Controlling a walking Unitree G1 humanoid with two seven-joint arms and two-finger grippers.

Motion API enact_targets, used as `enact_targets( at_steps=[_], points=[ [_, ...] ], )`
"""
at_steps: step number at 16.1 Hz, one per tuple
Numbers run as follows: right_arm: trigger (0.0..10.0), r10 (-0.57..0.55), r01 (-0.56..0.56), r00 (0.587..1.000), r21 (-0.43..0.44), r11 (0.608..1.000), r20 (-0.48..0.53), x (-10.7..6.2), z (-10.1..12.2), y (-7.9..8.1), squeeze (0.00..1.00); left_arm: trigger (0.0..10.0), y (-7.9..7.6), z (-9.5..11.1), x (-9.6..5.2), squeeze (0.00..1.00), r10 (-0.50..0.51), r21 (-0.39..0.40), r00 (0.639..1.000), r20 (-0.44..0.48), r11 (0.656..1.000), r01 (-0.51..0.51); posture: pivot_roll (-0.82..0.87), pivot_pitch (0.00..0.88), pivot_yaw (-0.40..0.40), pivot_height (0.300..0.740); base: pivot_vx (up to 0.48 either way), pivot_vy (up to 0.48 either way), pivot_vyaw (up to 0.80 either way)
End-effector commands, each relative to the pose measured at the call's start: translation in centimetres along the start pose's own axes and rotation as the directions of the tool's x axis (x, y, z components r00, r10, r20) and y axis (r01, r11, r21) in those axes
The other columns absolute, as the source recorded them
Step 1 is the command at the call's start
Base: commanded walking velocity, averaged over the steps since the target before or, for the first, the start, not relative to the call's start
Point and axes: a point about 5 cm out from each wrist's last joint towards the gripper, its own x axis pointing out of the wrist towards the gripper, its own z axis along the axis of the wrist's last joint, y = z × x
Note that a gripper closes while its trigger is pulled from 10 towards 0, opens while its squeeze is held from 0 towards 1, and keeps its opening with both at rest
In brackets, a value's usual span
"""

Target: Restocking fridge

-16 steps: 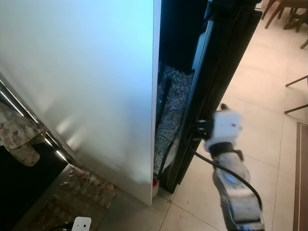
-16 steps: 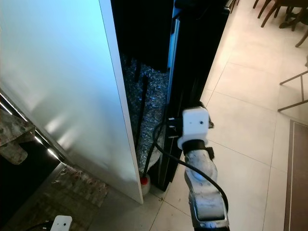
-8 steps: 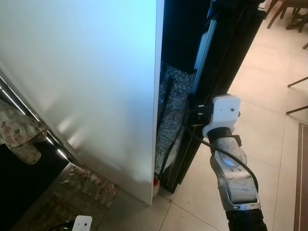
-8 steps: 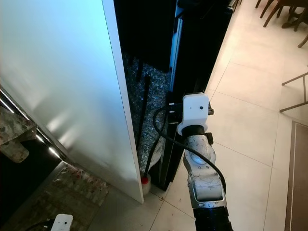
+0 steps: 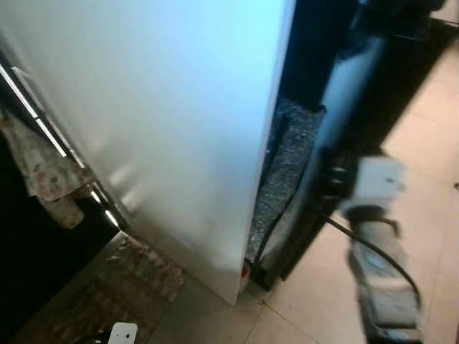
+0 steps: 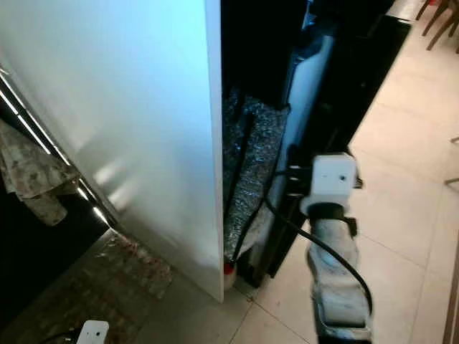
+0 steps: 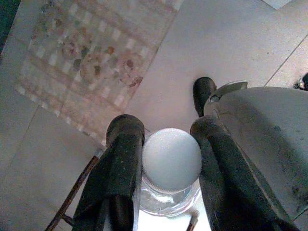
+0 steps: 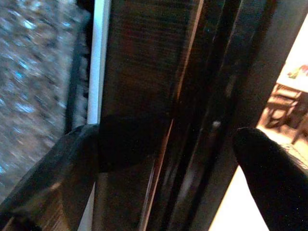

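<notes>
Left wrist view: we see the left gripper [image 7: 166,159] with its two black fingers [image 7: 122,163] pressed against either side of a clear bottle [image 7: 171,190] topped by a round white cap [image 7: 172,160], held low above the tiled floor [image 7: 226,43] and a patterned mat [image 7: 91,57]. We judge the bottle to be rigid, smooth and probably slippery, heavy if full; the hold just under the cap, where the neck gives a shoulder, looks the safest place to keep it. In the right eye view, the right gripper [image 6: 292,179] sits at the near edge of the dark fridge door [image 6: 344,107], to the right of the tall white panel [image 6: 122,107]. In the right wrist view its fingers [image 8: 269,168] stand spread, one on each side of the door edge [image 8: 159,96]; whether they press on it we cannot tell. We judge the door stiff and heavy, best moved by its long edge. A cloth [image 5: 46,179] hangs at the left.
</notes>
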Motion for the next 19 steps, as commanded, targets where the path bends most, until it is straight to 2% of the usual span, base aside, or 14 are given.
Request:
enact_targets(
  at_steps=[1, 3, 5, 6, 7, 8, 9, 10, 12, 14, 15, 16, 17, 19],
  points=[
    [10.0, -0.22, 0.215, 0.97, -0.052, 0.975, -0.108, -1.1, -2.3, -5.1, 0.0, 10.0, 0.1, -1.0, -0.2, 0.0, 0.003, 0.002, 0.999, -0.043, 1.0, -0.003, -0.11, 0.127, 0.002, 0.74, 0.0, 0.0, 0.0],
    [10.0, -0.312, 0.307, 0.934, -0.054, 0.95, -0.173, -2.3, -3.7, -7.4, 0.0, 10.0, 0.0, -0.8, -0.1, 0.0, 0.0, 0.006, 0.999, -0.039, 1.0, 0.0, -0.11, 0.125, 0.001, 0.74, 0.0, 0.0, 0.0],
    [10.0, -0.368, 0.373, 0.888, -0.037, 0.927, -0.276, -4.0, -6.4, -9.7, 0.0, 10.0, 0.0, -0.6, -0.1, 0.0, -0.002, 0.005, 0.999, -0.032, 1.0, 0.002, -0.12, 0.125, 0.003, 0.74, 0.0, 0.0, 0.0],
    [10.0, -0.422, 0.446, 0.829, -0.021, 0.895, -0.368, -5.4, -8.7, -11.6, 0.0, 10.0, 0.0, -0.4, 0.0, 0.0, -0.002, 0.003, 1.0, -0.028, 1.0, 0.002, -0.12, 0.123, 0.002, 0.74, 0.0, 0.0, 0.0],
    [10.0, -0.417, 0.453, 0.802, -0.02, 0.891, -0.427, -6.4, -10.5, -12.5, 0.0, 10.0, 0.0, -0.4, 0.0, 0.0, -0.001, 0.004, 1.0, -0.027, 1.0, 0.001, -0.13, 0.124, 0.002, 0.74, 0.0, 0.0, 0.0],
    [10.0, -0.425, 0.455, 0.759, -0.066, 0.888, -0.494, -7.6, -12.5, -13.2, 0.0, 10.0, 0.0, -0.3, 0.0, 0.0, 0.0, 0.005, 1.0, -0.028, 1.0, 0.0, -0.13, 0.123, 0.005, 0.74, 0.0, 0.0, 0.0],
    [10.0, -0.412, 0.445, 0.737, -0.074, 0.893, -0.536, -8.3, -13.6, -13.3, 0.0, 10.0, 0.0, -0.3, 0.0, 0.0, 0.0, 0.006, 1.0, -0.028, 1.0, 0.0, -0.13, 0.126, 0.004, 0.74, 0.0, 0.0, 0.0],
    [10.0, -0.368, 0.42, 0.684, -0.071, 0.905, -0.63, -9.7, -16.1, -13.3, 0.0, 10.0, 0.0, -0.3, 0.0, 0.0, 0.0, 0.007, 1.0, -0.027, 1.0, 0.0, -0.12, 0.125, 0.005, 0.74, 0.0, 0.0, 0.0],
    [10.0, -0.253, 0.338, 0.646, -0.027, 0.941, -0.72, -10.8, -18.6, -11.5, 0.0, 10.0, 0.0, -0.2, 0.0, 0.0, -0.002, 0.007, 1.0, -0.027, 1.0, 0.002, -0.13, 0.128, 0.009, 0.74, 0.0, 0.0, 0.0],
    [10.0, -0.112, 0.248, 0.587, 0.046, 0.968, -0.802, -12.2, -20.9, -8.6, 0.0, 10.0, -0.1, -0.3, 0.0, 0.0, -0.007, 0.007, 1.0, -0.028, 1.0, 0.008, -0.12, 0.133, 0.018, 0.74, 0.0, 0.0, 0.0],
    [10.0, -0.037, 0.183, 0.567, 0.082, 0.98, -0.823, -12.6, -21.6, -7.0, 0.0, 10.0, -0.1, -0.4, 0.0, 0.0, -0.011, 0.011, 1.0, -0.028, 1.0, 0.012, -0.11, 0.137, 0.022, 0.74, 0.0, 0.0, 0.0],
    [10.0, 0.066, 0.053, 0.519, 0.109, 0.993, -0.852, -13.6, -22.5, -5.0, 0.0, 10.0, -0.1, -0.3, 0.0, 0.0, -0.015, 0.01, 1.0, -0.023, 1.0, 0.016, -0.11, 0.137, 0.024, 0.74, 0.0, 0.0, 0.0],
    [10.0, 0.121, -0.015, 0.48, 0.129, 0.991, -0.869, -14.3, -23.0, -3.9, 0.0, 10.0, -0.1, -0.2, 0.0, 0.0, -0.017, 0.013, 1.0, -0.019, 1.0, 0.017, -0.1, 0.141, 0.027, 0.74, 0.0, 0.0, 0.0],
    [10.0, 0.131, -0.026, 0.404, 0.131, 0.991, -0.905, -15.8, -23.7, -3.2, 0.0, 10.0, -0.1, -0.1, 0.0, 0.0, -0.016, 0.016, 1.0, -0.018, 1.0, 0.016, -0.09, 0.146, 0.034, 0.74, 0.0, 0.0, 0.0]
  ],
)
